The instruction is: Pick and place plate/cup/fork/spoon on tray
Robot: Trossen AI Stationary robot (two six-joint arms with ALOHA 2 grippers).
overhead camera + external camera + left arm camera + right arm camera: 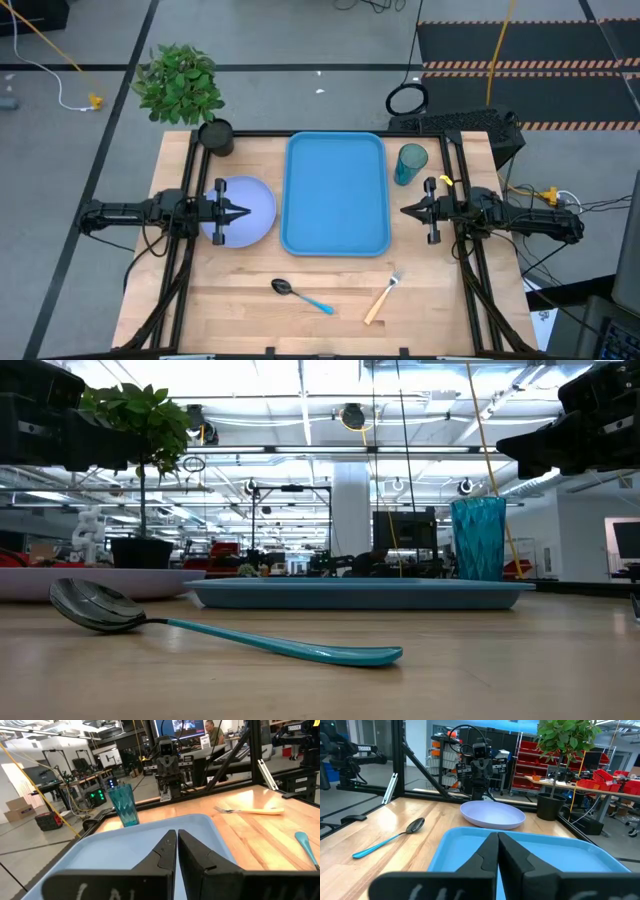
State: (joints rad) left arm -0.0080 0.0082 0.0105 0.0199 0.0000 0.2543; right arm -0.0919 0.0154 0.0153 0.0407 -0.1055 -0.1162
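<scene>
The tray lies flat in the middle of the wooden table, its long sides running away from the table's front edge, and nothing rests inside it. The plate sits on the wood just beside the tray on the left arm's side, apart from the tray's rim. The cup stands upright on the table just beside the tray's far corner on the right arm's side, outside the rim. Near the front edge of the table, the spoon lies on its own with its dark bowl pointing toward the left arm's side and its light-blue handle angled toward the front. The fork lies near it on the right arm's side, tines toward the tray and tan handle toward the front; the two utensils are apart from each other and from the tray. The left gripper hovers over the plate with its fingers pressed together, pointing toward the tray and holding nothing. The right gripper hangs just beside the tray's opposite long side, below the cup in the high view, its fingers likewise closed together and empty, pointing back at the tray. A black pot with a leafy green plant stands at the table's far corner on the left arm's side, beyond the plate.
</scene>
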